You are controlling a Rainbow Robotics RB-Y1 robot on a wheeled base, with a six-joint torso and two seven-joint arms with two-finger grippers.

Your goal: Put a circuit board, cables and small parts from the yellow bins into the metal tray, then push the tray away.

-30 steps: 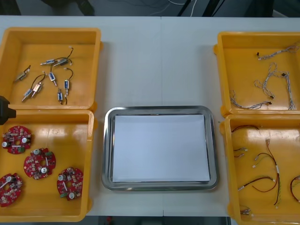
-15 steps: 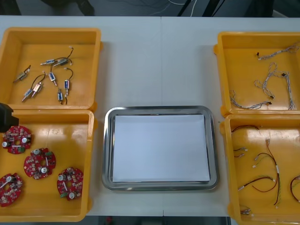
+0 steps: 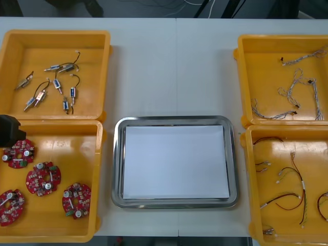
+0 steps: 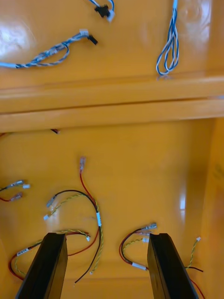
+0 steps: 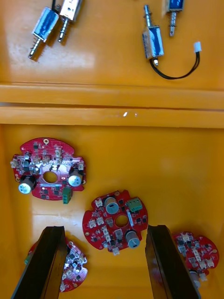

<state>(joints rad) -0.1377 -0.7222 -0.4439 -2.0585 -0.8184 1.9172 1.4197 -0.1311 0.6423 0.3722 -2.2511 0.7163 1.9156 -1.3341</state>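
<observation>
L jaws stood wide, gripping nothing, fingers over the near-left bin w/ four round red boards. One board lay btwn the fingers, lower down & apart from them. A second board lay nearer the bin wall. In front view the L arm's black tip sat over that bin's far-left corner, just beside a board there. Small metal parts lay in the far-left bin, past the wall.

R jaws also wide, gripping nothing, fingers over the near-right bin, w/ red-and-yellow cables lying below. Blue-white cables lay in the far-right bin.

Tray, white inside, sat on the bench btwn the L & R bins.
</observation>
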